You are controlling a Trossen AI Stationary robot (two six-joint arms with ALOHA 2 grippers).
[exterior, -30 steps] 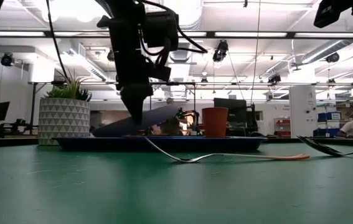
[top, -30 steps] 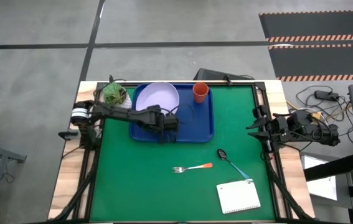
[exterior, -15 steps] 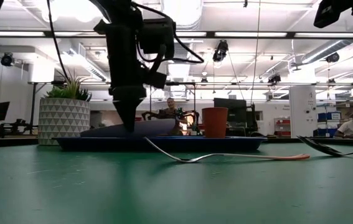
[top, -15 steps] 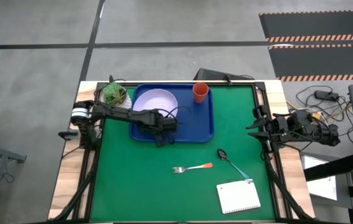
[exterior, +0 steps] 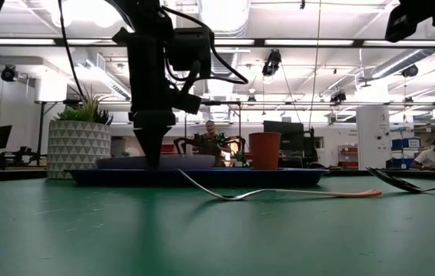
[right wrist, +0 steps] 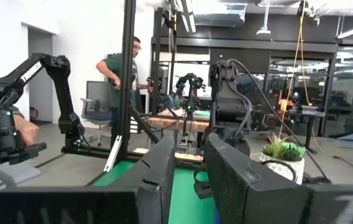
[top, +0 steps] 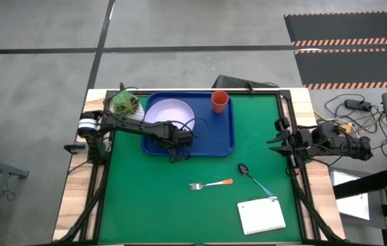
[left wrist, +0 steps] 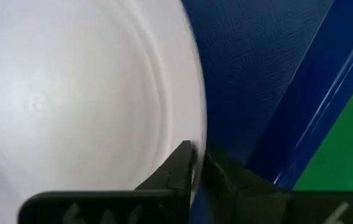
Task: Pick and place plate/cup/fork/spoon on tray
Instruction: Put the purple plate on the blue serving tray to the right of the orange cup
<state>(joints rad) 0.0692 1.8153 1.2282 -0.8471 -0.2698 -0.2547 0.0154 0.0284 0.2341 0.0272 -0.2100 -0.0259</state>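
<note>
The pale lavender plate [top: 169, 111] lies about level in the left half of the blue tray [top: 215, 135]; it also shows in the low view [exterior: 182, 162]. My left gripper [top: 178, 141] stands over the plate's near rim, pointing down, shut on it. The orange-red cup [top: 220, 101] stands upright in the tray's far right corner. The fork [top: 211, 184] and the spoon [top: 254, 178] lie flat on the green table, near of the tray. My right gripper [top: 279, 140] waits open at the table's right edge. My left gripper pinches the plate's rim [left wrist: 187, 127] between its two fingers, at the plate's near edge, slightly to the right. The fingers [left wrist: 179, 167] come from above, pointing down, one over the plate's inside and one outside the rim. The plate rests about level on the tray floor [left wrist: 257, 74].
A white pot with a green plant [top: 126, 104] stands just left of the tray at the far left. A white spiral notepad [top: 261, 216] lies at the near right. A dark frame rims the table. A person stands in the room beyond.
My left gripper has gone down and slightly toward the table's near edge, still shut on the plate. The plate, tilted a second ago with one side raised above the tray, has come down and now lies about level in the tray.
</note>
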